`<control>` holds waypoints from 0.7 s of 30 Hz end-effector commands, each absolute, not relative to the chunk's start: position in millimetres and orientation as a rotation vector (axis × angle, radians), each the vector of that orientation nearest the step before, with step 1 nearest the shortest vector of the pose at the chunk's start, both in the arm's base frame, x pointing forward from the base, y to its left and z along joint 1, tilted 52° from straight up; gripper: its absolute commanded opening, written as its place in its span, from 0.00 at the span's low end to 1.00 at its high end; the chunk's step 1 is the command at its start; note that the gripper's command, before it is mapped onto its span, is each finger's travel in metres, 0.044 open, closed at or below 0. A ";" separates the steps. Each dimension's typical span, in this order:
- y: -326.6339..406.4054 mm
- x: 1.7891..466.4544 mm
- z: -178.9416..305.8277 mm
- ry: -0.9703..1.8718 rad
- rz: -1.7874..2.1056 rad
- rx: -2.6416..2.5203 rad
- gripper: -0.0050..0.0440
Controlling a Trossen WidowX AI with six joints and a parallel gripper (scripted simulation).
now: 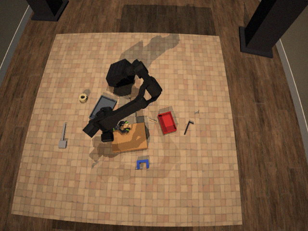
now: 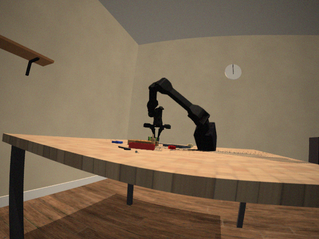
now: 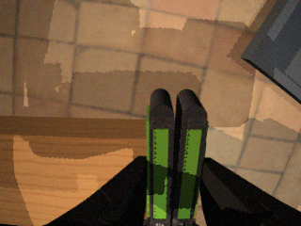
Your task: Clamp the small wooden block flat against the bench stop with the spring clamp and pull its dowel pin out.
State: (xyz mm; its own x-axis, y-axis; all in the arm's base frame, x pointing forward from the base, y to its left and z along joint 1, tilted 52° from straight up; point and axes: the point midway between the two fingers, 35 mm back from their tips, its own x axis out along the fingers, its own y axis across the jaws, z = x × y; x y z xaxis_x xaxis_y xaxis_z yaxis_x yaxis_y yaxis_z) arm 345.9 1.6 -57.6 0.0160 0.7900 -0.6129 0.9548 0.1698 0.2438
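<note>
The wooden board (image 1: 129,137) lies in the middle of the tiled table. The small wooden block (image 1: 126,127) sits near the board's far left corner, partly under my arm. The spring clamp (image 1: 120,124), black with green grips, is next to the block. In the wrist view my gripper (image 3: 173,166) is shut on the clamp's two green handles (image 3: 176,151), which stand close together and point out past the board's edge (image 3: 70,127). The side view shows the gripper (image 2: 157,135) pointing straight down just above the board. The bench stop and the dowel pin are hidden.
A red tray (image 1: 167,122) stands right of the board and a grey tray (image 1: 103,107) behind it under my arm. A blue U-shaped piece (image 1: 142,164) lies in front. A tape roll (image 1: 83,97), a scraper (image 1: 63,136) and a hex key (image 1: 186,128) lie around.
</note>
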 end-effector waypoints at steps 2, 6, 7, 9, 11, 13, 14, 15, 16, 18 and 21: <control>0.9 348.8 -56.8 1.797 -0.324 1.661 0.10; 0.9 348.8 -56.8 1.797 -0.324 1.661 0.10; 0.9 348.8 -56.8 1.797 -0.324 1.661 0.10; 1.0 348.9 -56.8 1.797 -0.324 1.661 0.10; 1.0 348.9 -56.8 1.797 -0.324 1.661 0.10; 1.5 349.2 -57.1 1.797 -0.324 1.661 0.10; 1.7 349.3 -57.2 1.797 -0.324 1.661 0.10; 1.9 349.3 -57.4 1.797 -0.324 1.661 0.10; 2.1 349.3 -57.5 1.797 -0.324 1.661 0.10; 2.5 349.3 -57.8 1.797 -0.324 1.661 0.10; 3.1 349.3 -58.3 1.797 -0.324 1.661 0.10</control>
State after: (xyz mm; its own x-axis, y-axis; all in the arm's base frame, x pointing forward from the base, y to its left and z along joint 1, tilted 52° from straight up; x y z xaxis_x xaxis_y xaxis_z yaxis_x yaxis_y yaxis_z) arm 346.7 2.7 -57.8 0.0155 0.7901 -0.6128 0.9545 0.1708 0.2443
